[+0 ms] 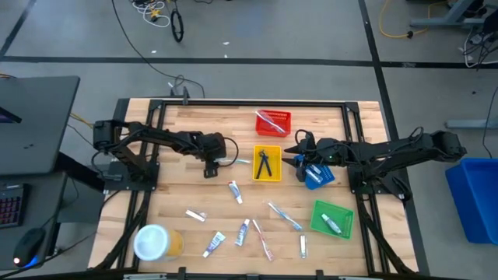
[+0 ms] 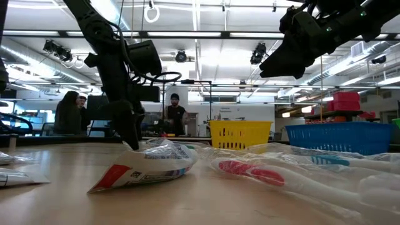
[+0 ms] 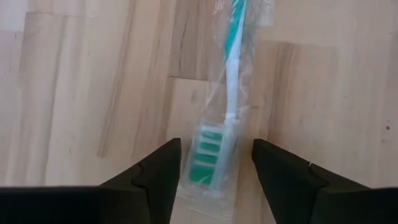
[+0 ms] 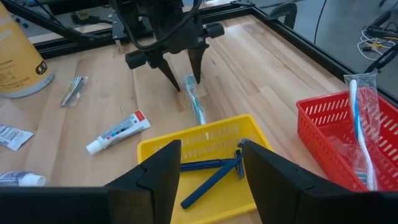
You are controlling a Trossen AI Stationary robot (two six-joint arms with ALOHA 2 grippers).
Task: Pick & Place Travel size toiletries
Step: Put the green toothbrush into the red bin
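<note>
My left gripper [image 3: 216, 168] [image 4: 182, 78] [image 1: 222, 158] is open and points down at the table just left of the yellow tray [image 1: 267, 176]. Its fingers stand on either side of the bristle end of a wrapped green-and-white toothbrush [image 3: 230, 81] [image 4: 196, 106], which lies flat on the wood. I see no plain touch. My right gripper [image 4: 210, 180] [image 1: 298, 153] is open and empty, hovering above the yellow tray's right edge. Two dark blue razors [image 4: 214, 171] lie in that tray. Several more tubes and toothbrushes [image 1: 236, 190] [image 1: 284, 215] lie scattered toward the near edge.
A red tray [image 1: 274, 122] holding a toothbrush sits far of the yellow tray. A blue tray [image 1: 317, 176] sits under my right arm, and a green tray [image 1: 332, 218] holds a tube. A yellow tub [image 1: 156, 241] stands at the near left corner. People [image 2: 175, 112] stand in the room behind.
</note>
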